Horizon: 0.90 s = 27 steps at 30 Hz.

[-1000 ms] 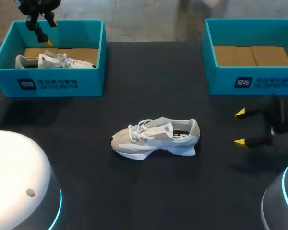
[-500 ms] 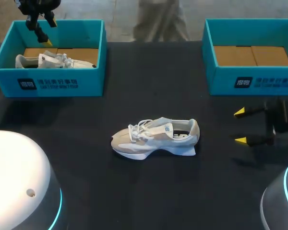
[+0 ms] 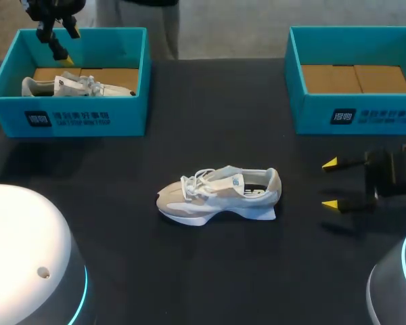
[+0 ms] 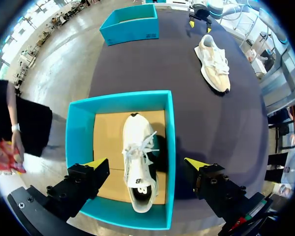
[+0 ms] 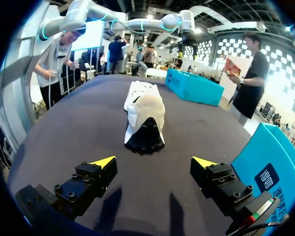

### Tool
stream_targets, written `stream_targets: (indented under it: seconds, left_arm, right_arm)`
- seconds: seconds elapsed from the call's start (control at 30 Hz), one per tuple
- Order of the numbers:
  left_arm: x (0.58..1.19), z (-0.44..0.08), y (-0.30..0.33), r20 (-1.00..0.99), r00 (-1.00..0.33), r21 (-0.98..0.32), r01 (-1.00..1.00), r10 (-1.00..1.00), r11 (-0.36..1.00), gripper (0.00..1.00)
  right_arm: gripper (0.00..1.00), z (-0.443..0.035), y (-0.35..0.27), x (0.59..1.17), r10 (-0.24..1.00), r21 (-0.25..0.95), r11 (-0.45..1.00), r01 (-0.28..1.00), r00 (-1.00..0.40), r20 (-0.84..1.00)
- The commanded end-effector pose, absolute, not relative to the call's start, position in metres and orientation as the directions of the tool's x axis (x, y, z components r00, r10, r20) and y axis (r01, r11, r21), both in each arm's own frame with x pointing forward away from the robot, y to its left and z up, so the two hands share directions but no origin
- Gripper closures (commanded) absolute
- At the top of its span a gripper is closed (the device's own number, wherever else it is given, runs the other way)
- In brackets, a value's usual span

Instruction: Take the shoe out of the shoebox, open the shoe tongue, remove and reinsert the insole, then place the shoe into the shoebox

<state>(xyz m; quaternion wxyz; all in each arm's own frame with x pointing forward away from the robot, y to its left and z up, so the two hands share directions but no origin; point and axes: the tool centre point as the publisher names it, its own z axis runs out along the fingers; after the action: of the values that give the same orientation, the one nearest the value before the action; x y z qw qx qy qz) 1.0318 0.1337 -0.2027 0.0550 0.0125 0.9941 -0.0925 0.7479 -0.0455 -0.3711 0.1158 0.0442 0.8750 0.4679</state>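
A beige and white shoe [image 3: 220, 195] lies on its sole in the middle of the black table, toe toward the left; in the right wrist view its heel [image 5: 144, 117] faces my right gripper. My right gripper [image 3: 330, 183] hangs open to the right of the shoe, well apart from it, fingers [image 5: 101, 162] empty. A second white shoe [image 3: 78, 85] lies in the left teal shoebox [image 3: 71, 119]. My left gripper [image 3: 62, 46] hovers open above that box's back; from its wrist the boxed shoe [image 4: 138, 166] lies below, between its fingers.
A second teal shoebox [image 3: 357, 107] [image 5: 270, 162] stands at the back right with only its cardboard floor showing. It also shows beside my right gripper. Bare black tabletop [image 3: 210, 271] surrounds the middle shoe.
My right gripper has slid a little leftward toward the shoe. The left arm and both shoes have stayed where they were.
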Motion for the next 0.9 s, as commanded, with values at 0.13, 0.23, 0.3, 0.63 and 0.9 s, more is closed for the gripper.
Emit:
stream_targets:
  seconds: [0.13, 0.23, 0.3, 0.63, 0.9]
  left_arm:
    - [1.031, -0.203, 0.134, -0.114, -0.993, -0.183, 0.037, 0.016, 0.982, 0.0]
    - [1.031, -0.203, 0.134, -0.114, -0.993, -0.183, 0.037, 0.016, 0.982, 0.0]
    - [1.031, -0.203, 0.134, -0.114, -0.993, -0.183, 0.037, 0.016, 0.982, 0.0]
    - [1.031, -0.203, 0.134, -0.114, -0.993, -0.183, 0.037, 0.016, 0.982, 0.0]
    - [1.031, -0.203, 0.134, -0.114, -0.993, -0.183, 0.037, 0.016, 0.982, 0.0]
  right_arm:
    - [0.0, -0.37, -0.045, 0.748, 0.185, 0.827, 0.561, -0.03, -0.97, -0.161]
    - [0.0, -0.37, -0.045, 0.748, 0.185, 0.827, 0.561, -0.03, -0.97, -0.161]
    - [0.0, -0.37, -0.045, 0.748, 0.185, 0.827, 0.561, -0.03, -0.97, -0.161]
    - [0.0, -0.37, -0.045, 0.748, 0.185, 0.827, 0.561, -0.03, -0.97, -0.161]
    - [0.0, -0.372, -0.023, 0.751, 0.192, 0.817, 0.577, -0.006, -0.971, -0.143]
